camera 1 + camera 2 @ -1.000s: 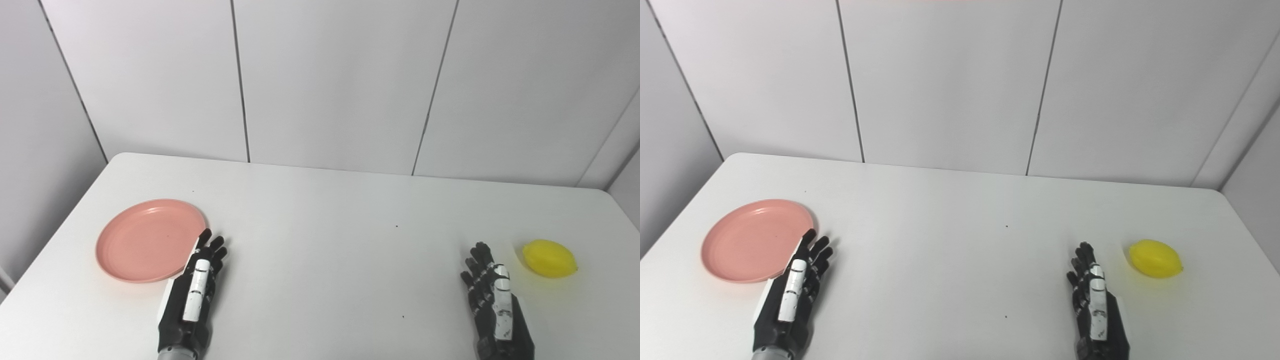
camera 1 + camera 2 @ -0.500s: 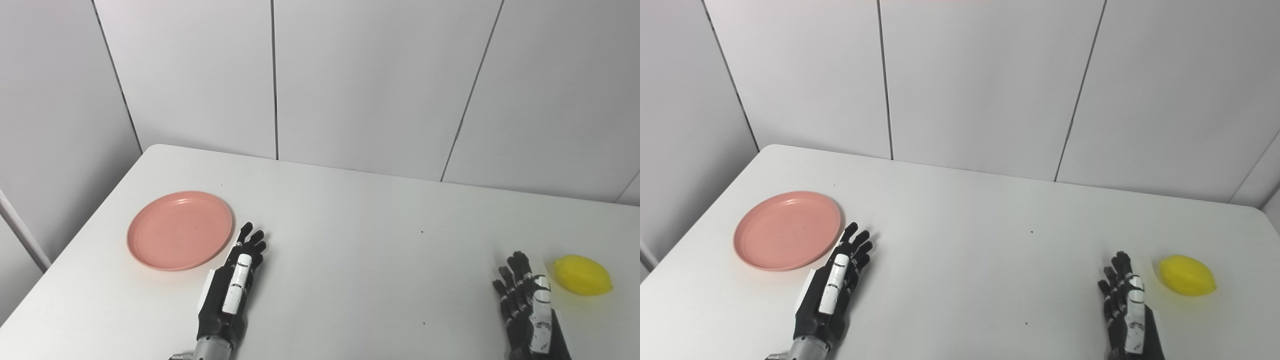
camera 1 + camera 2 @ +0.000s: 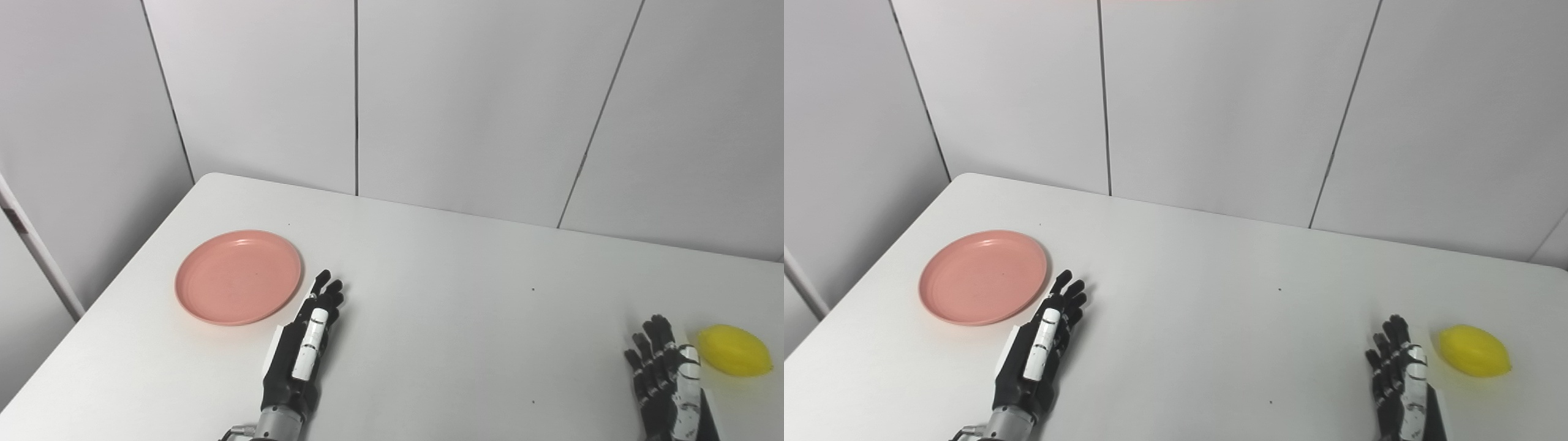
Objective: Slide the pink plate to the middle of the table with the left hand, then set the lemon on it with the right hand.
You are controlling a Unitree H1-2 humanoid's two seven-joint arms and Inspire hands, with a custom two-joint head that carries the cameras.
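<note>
Plate [image 3: 238,277] near left table [image 3: 441,343] edge — lemon [image 3: 1474,350] far right.

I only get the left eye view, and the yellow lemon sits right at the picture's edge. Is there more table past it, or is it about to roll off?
Observer: In the right eye view the lemon has bare white table on its outer side, running on to that picture's border. The table's edge is not in sight there.
Operator: Good. From here that black hand beside it looks as if it is almost touching it. Is it?
Observer: No. In the right eye view the right hand lies apart from the lemon, and a clear strip of table shows between them. The hand is open and holds nothing.
</note>
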